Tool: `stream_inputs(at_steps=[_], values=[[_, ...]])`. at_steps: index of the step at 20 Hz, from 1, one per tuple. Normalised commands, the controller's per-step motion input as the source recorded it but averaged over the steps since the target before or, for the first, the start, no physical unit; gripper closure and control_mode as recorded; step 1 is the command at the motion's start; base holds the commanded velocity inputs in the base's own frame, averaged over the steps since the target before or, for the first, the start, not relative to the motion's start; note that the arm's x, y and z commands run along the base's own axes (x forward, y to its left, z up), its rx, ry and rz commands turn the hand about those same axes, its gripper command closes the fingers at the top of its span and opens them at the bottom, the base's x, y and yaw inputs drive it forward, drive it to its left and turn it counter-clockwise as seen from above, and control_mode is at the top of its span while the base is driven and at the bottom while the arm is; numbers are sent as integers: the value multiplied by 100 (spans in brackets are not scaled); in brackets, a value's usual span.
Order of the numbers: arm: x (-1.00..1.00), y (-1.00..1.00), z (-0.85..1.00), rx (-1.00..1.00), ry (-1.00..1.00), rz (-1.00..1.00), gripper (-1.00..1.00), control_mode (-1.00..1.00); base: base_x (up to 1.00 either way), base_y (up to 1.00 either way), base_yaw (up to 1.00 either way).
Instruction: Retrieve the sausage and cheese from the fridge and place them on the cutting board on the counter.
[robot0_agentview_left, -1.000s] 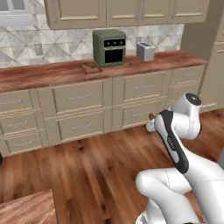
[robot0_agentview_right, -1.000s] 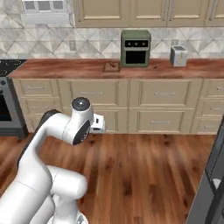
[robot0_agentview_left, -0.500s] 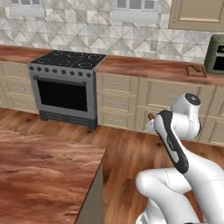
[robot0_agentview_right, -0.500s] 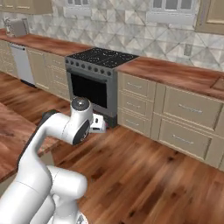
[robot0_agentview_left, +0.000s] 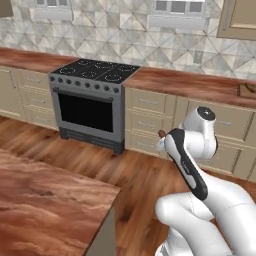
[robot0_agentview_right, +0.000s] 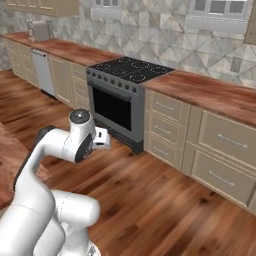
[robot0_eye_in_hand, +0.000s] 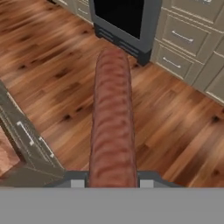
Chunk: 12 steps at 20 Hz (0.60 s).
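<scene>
Between the closed fingers of the gripper (robot0_eye_in_hand: 112, 181), the sausage (robot0_eye_in_hand: 112, 118) sticks straight out, clamped at its near end.

Even bright rendered light, soft shadows, no glare, slightly blurry, low-res.

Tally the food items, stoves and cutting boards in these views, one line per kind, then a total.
sausage: 1
stove: 1
cutting board: 1
Total: 3
</scene>
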Motion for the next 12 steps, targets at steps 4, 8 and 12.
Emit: stream_inputs(at_steps=[4, 8, 12], values=[[0, 0, 0, 0, 0, 0, 100, 100, 74, -36, 0], [0, 0, 0, 0, 0, 0, 100, 100, 72, -35, 0], [0, 0, 0, 0, 0, 0, 100, 100, 63, -33, -6]])
